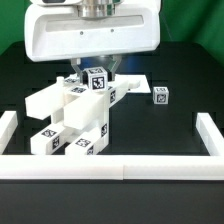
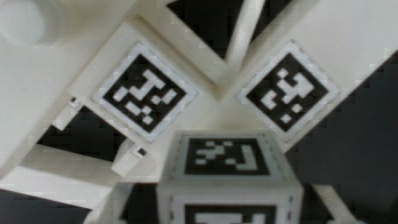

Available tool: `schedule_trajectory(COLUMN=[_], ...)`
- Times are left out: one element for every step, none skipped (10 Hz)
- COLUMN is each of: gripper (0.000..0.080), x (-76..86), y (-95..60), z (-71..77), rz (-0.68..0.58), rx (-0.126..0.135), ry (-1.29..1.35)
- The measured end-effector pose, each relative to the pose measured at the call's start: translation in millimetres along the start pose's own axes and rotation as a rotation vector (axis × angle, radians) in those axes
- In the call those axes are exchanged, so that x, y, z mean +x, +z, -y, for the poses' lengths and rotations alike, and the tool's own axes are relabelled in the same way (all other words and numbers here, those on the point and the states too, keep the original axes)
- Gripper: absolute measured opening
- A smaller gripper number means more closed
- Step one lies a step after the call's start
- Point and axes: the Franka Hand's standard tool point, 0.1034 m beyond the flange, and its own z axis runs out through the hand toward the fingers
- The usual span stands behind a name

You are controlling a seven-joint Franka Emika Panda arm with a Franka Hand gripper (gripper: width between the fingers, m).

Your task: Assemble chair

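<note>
Black desk [image 1: 185, 75] fills the scene, fenced by a low white rail [image 1: 110, 166] along its front and sides. Toward the exterior view's left stands the chair [image 1: 70, 125], partly built. Several white blocky parts with square tags are already joined into one stepped cluster, though I cannot tell which piece is seat, back or leg. Off to the exterior view's right, well apart from that cluster, lies a loose piece [image 1: 160, 96] with a tag, and a flat panel [image 1: 135, 87] lies beside it. These look not yet fitted, so I judge the work to be somewhere past halfway, with the joining of those parts left to do. The arm [image 1: 90, 30] hangs straight down over the back of the cluster, wrist vertical. Its claw [image 1: 96, 70] is set narrow, fingers pressed to either side of a tagged block [image 1: 97, 81] at the top of the chair, gripping it. In the wrist view that block [image 2: 228, 160] sits close under the camera, with two slanted panels [image 2: 146, 90] bearing tags beyond it; the fingers themselves show there on either side of the block, at the bottom edge.
</note>
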Motion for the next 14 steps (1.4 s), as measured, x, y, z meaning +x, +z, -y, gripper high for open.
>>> schedule_trajectory(gripper=[0.0285,0.0285,0.0285,0.0285,0.0285,0.0285,0.0285,0.0285,0.0285,0.0285,0.0285,0.0285,0.0285,0.0285], x=[1.0,1.5,2.5,2.8,2.7,2.7,2.7,2.7,2.7,2.7,2.7,2.7,2.7,2.7], y=[0.2,0.2,0.2,0.3,0.2,0.2,0.2,0.2,0.2,0.2,0.1,0.1,0.1,0.2], z=[-0.9,-1.1,-1.4,-1.6,-1.7,-1.7,-1.7,-1.7,-1.7,-1.7,-1.7,-1.7,-1.7,-1.8], rz=[-0.007,-0.008,-0.009,-0.009,-0.009,-0.009,-0.009,-0.009,-0.009,-0.009,-0.009,-0.009,-0.009,-0.009], rx=[-0.005,-0.006,-0.007,-0.007,-0.007,-0.007,-0.007,-0.007,-0.007,-0.007,-0.007,-0.007,-0.007,-0.006], ry=[0.000,0.000,-0.001,-0.001,-0.001,-0.001,-0.001,-0.001,-0.001,-0.001,-0.001,-0.001,0.000,0.028])
